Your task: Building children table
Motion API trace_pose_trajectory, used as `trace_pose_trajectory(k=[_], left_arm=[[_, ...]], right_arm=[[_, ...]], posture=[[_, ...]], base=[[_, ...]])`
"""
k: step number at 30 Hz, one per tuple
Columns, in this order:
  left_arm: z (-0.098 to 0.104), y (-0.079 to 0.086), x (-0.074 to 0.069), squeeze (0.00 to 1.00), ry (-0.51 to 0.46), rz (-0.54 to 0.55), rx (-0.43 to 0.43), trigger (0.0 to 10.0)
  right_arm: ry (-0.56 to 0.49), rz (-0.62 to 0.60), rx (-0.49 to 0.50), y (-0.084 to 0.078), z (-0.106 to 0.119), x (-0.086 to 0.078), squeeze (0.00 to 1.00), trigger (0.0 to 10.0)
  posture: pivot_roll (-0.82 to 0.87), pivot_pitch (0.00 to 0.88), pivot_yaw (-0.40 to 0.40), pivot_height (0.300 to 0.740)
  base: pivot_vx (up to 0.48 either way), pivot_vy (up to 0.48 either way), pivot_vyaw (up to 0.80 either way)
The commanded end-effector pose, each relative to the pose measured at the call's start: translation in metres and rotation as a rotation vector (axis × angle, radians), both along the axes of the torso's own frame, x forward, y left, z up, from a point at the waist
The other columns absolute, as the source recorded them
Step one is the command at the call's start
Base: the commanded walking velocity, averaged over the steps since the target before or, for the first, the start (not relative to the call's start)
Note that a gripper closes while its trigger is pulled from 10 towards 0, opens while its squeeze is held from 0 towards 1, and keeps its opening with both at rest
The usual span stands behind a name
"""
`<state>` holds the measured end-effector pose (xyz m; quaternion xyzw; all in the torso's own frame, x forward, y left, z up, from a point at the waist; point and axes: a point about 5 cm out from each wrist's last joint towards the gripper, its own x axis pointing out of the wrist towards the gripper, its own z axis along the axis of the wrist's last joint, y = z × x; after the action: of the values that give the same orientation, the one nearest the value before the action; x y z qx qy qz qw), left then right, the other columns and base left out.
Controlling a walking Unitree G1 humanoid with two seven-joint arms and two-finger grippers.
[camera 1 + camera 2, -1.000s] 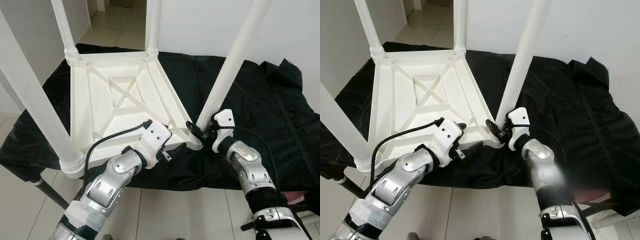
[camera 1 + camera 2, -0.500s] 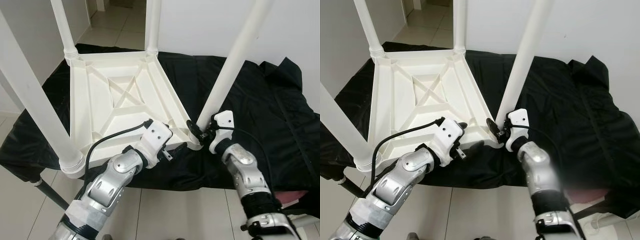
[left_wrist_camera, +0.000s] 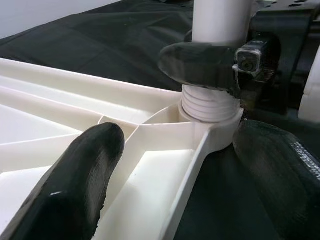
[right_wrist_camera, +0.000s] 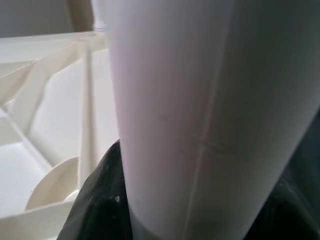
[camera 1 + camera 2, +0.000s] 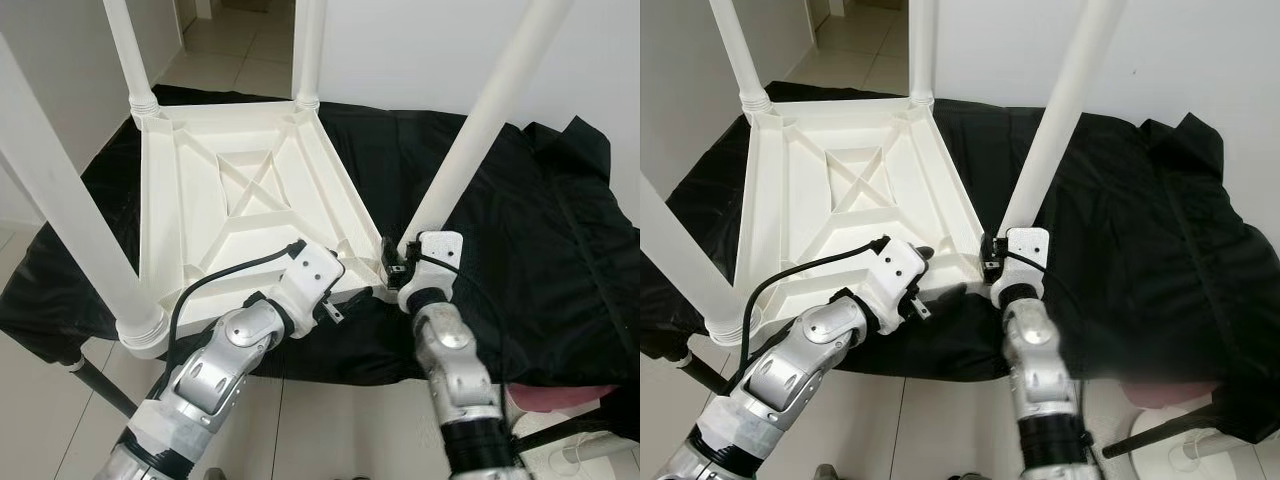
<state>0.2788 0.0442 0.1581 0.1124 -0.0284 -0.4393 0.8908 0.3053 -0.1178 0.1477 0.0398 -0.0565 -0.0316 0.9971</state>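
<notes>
A white plastic children's table (image 5: 240, 200) lies upside down on a black cloth (image 5: 520, 230), its ribbed underside facing up. Four white legs rise from its corners. Two stand at the far corners, one (image 5: 75, 215) at the near left corner, and one (image 5: 480, 125) at the near right corner, leaning out to the right.

The left end effector (image 3: 175, 165) sits at the table's near edge, close to the near right corner. Its fingers are spread apart and straddle the rim: one finger (image 3: 75, 185) rests inside the frame on a rib, the other (image 3: 280, 175) lies outside over the cloth. It is not clamped on anything.

The right end effector (image 5: 400, 268) is clenched around the base of the near right leg, just above the threaded collar (image 3: 207, 107) where the leg meets its corner socket. One of its black fingers (image 3: 200, 62) curves across the front of the leg. From the right wrist, the leg (image 4: 210, 115) stands very close, with a dark finger behind its base.

The black cloth spreads wide to the right of the table, rumpled and uncovered. The near edge of the cloth hangs over pale floor tiles (image 5: 330, 430). A white wall (image 5: 400, 50) stands behind, and a tiled passage (image 5: 230, 45) opens beyond the far left corner.
</notes>
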Motion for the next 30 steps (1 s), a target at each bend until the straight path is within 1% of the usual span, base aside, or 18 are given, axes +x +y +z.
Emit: trace_pose_trajectory(k=[1, 5, 8, 9, 10, 14, 15, 17, 18, 19, 20, 22, 23, 24, 25, 26, 28, 30], left_arm=[[-0.004, -0.005, -0.007, 0.00, 0.037, -0.124, 0.022, 10.0], [-0.004, -0.007, -0.009, 0.00, 0.037, -0.140, 0.031, 10.0], [-0.004, -0.007, -0.009, 0.00, 0.032, -0.150, 0.043, 10.0], [-0.003, -0.006, -0.008, 0.00, 0.030, -0.149, 0.045, 10.0], [-0.003, -0.006, -0.007, 0.00, 0.030, -0.148, 0.044, 10.0], [-0.001, -0.005, -0.005, 0.00, 0.025, -0.140, 0.040, 10.0], [0.000, -0.006, -0.005, 0.00, 0.024, -0.140, 0.034, 10.0], [0.000, -0.006, -0.005, 0.00, 0.025, -0.140, 0.030, 10.0], [0.000, -0.007, -0.006, 0.00, 0.024, -0.146, 0.028, 10.0], [0.000, -0.008, -0.006, 0.00, 0.023, -0.150, 0.027, 10.0], [-0.001, -0.008, -0.006, 0.00, 0.023, -0.150, 0.027, 10.0], [-0.001, -0.008, -0.006, 0.00, 0.023, -0.150, 0.027, 10.0], [-0.001, -0.009, -0.006, 0.00, 0.024, -0.150, 0.026, 10.0], [-0.001, -0.009, -0.006, 0.00, 0.024, -0.150, 0.026, 10.0], [-0.001, -0.009, -0.005, 0.00, 0.024, -0.150, 0.026, 10.0], [-0.001, -0.009, -0.005, 0.00, 0.024, -0.150, 0.026, 10.0], [0.000, -0.009, -0.005, 0.00, 0.021, -0.152, 0.030, 10.0], [0.000, -0.009, -0.005, 0.00, 0.021, -0.152, 0.030, 10.0]], right_arm=[[0.053, -0.011, 0.034, 0.007, -0.009, -0.004, 0.00, 10.0], [0.038, 0.007, 0.026, 0.007, -0.005, -0.003, 0.00, 10.0], [0.036, -0.004, 0.023, 0.003, -0.004, -0.003, 0.00, 10.0], [0.035, 0.001, 0.030, 0.002, -0.004, -0.003, 0.64, 10.0], [0.035, 0.001, 0.034, 0.002, -0.003, -0.004, 1.00, 10.0], [0.006, 0.018, 0.035, 0.000, 0.002, -0.005, 1.00, 10.0], [-0.005, 0.047, 0.027, -0.002, 0.004, -0.005, 1.00, 10.0], [-0.011, 0.065, 0.022, -0.002, 0.005, -0.006, 1.00, 10.0], [-0.020, 0.094, 0.006, -0.005, 0.006, -0.006, 0.72, 10.0], [-0.026, 0.111, -0.004, -0.007, 0.007, -0.007, 0.72, 10.0], [-0.029, 0.147, -0.007, -0.010, 0.007, -0.007, 0.00, 10.0], [-0.029, 0.147, -0.007, -0.010, 0.007, -0.007, 0.00, 10.0], [-0.030, 0.186, -0.007, -0.012, 0.008, -0.007, 0.00, 10.0], [-0.030, 0.186, -0.007, -0.012, 0.008, -0.007, 0.00, 10.0], [-0.036, 0.261, -0.011, -0.015, 0.009, -0.008, 0.00, 10.0], [-0.036, 0.261, -0.011, -0.015, 0.009, -0.008, 0.00, 10.0], [-0.045, 0.393, -0.093, -0.025, 0.010, -0.008, 0.00, 10.0], [-0.045, 0.393, -0.093, -0.025, 0.010, -0.008, 0.00, 10.0]], posture=[[0.02, 0.078, -0.037, 0.740], [0.02, 0.076, -0.032, 0.740], [0.02, 0.075, -0.029, 0.740], [0.02, 0.074, -0.026, 0.740], [0.02, 0.074, -0.026, 0.740], [0.01, 0.076, -0.022, 0.740], [0.01, 0.079, -0.024, 0.740], [0.01, 0.079, -0.024, 0.740], [0.00, 0.077, -0.026, 0.740], [0.00, 0.077, -0.026, 0.740], [-0.01, 0.076, -0.026, 0.740], [-0.01, 0.076, -0.026, 0.740], [-0.01, 0.075, -0.024, 0.740], [-0.01, 0.075, -0.024, 0.740], [-0.01, 0.073, -0.022, 0.740], [-0.01, 0.073, -0.022, 0.740], [0.00, 0.072, -0.022, 0.740], [0.00, 0.072, -0.022, 0.740]], base=[[0.000, 0.000, 0.00], [0.000, 0.000, 0.00], [0.000, 0.000, 0.00], [0.000, 0.000, 0.00], [0.000, 0.000, 0.00], [0.000, 0.000, 0.00], [0.000, 0.000, 0.00], [0.000, 0.000, 0.00], [0.000, 0.000, 0.00], [0.000, 0.000, 0.00], [0.000, 0.000, 0.00], [0.000, 0.000, 0.00], [0.000, 0.000, 0.00], [0.000, 0.000, 0.00], [0.000, 0.000, 0.00], [0.000, 0.000, 0.00], [0.000, 0.000, 0.00], [0.000, 0.000, 0.00]])
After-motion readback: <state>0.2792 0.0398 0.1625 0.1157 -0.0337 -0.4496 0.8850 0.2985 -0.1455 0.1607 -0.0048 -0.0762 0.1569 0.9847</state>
